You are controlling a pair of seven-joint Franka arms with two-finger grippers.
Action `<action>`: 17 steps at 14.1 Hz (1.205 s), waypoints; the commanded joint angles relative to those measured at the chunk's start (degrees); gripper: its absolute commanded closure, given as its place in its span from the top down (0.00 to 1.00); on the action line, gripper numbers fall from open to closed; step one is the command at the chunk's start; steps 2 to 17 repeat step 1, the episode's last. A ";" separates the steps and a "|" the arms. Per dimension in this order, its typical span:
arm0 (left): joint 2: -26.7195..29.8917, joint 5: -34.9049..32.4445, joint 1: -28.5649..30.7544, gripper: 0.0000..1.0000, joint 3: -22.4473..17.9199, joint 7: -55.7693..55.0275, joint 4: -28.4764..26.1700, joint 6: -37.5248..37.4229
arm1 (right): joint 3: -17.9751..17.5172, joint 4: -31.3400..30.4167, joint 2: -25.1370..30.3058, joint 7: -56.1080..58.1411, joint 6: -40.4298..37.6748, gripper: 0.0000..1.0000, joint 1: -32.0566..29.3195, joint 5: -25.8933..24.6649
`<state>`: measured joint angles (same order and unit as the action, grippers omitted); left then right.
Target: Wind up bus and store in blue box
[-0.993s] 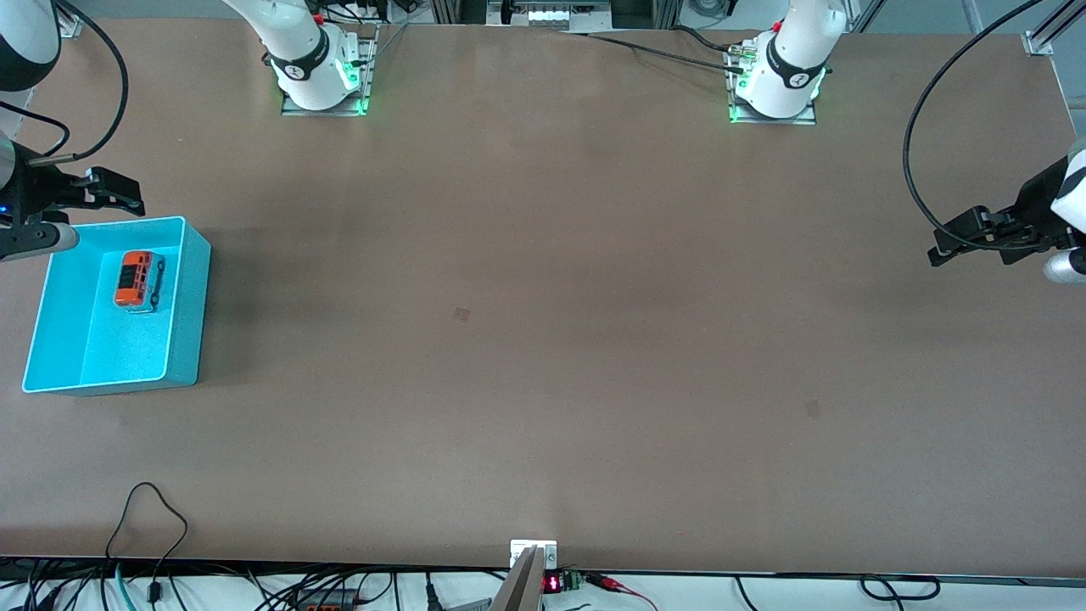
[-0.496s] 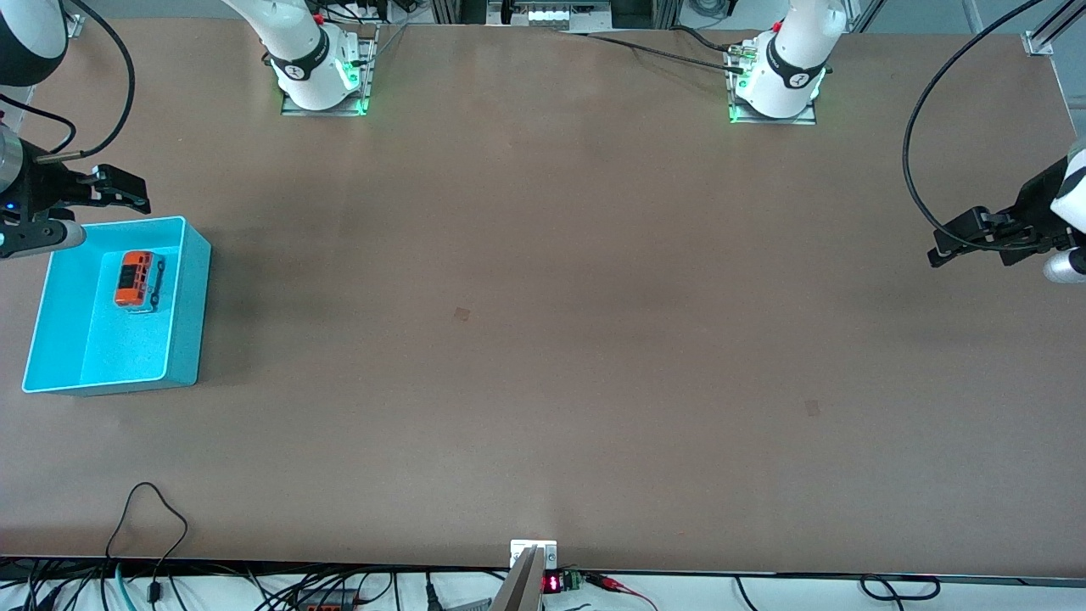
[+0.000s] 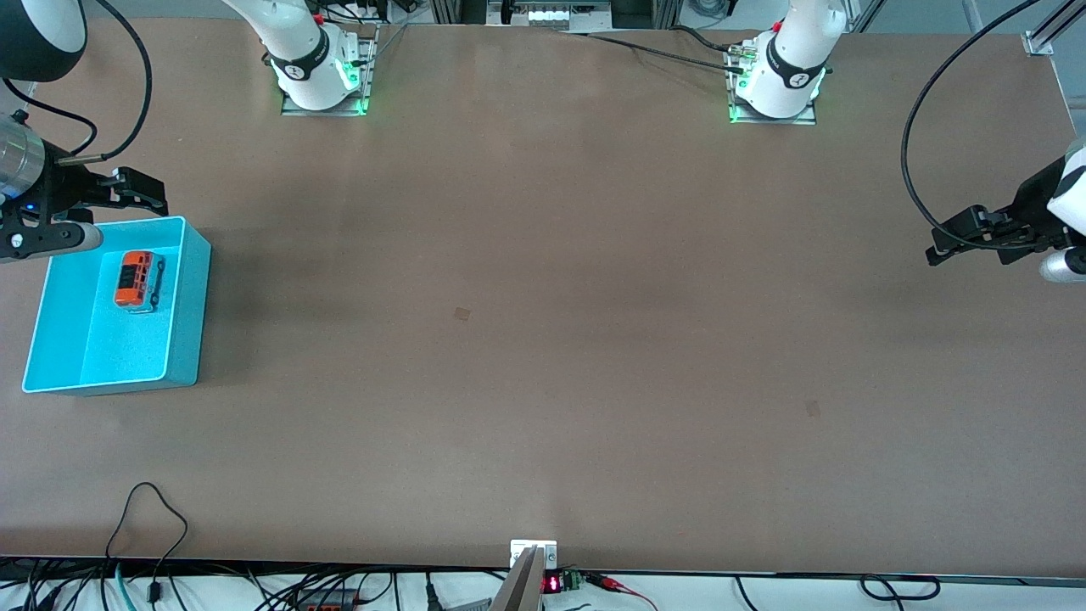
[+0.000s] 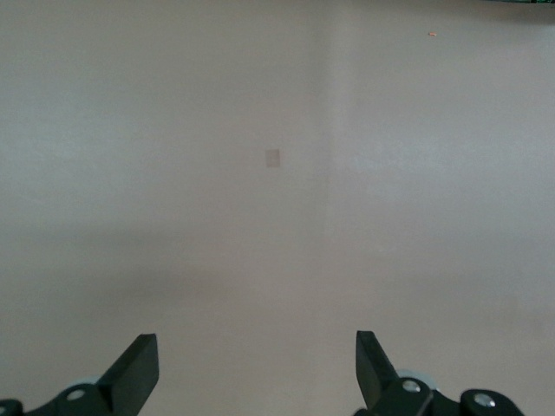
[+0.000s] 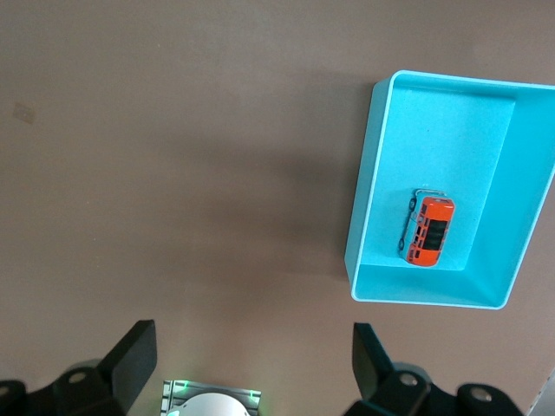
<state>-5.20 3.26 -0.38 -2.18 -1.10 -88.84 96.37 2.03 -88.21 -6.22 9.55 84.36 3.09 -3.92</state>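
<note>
Bus (image 3: 138, 281) inside blue box (image 3: 185, 293); left gripper (image 4: 257, 368), right gripper (image 5: 254, 360) jaws apart, empty

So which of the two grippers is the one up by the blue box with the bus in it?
The right gripper, open and empty, over the table by the blue box holding the bus. The left gripper hangs open over the table's left-arm end.

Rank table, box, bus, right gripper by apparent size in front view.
1. table
2. box
3. right gripper: it hangs above the table, nearer the camera, and looks bigger than the bus
4. bus
</note>
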 commanded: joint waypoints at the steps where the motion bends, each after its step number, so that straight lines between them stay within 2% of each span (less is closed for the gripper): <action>1: 1.15 -0.71 0.03 1.00 0.16 0.92 -1.07 -0.13 | -0.54 -1.53 1.65 -0.76 0.37 1.00 -0.98 0.76; 17: 1.15 -0.71 0.03 1.00 0.16 0.92 -1.07 -0.13 | -0.54 -1.53 1.65 -0.76 0.37 1.00 -0.98 0.76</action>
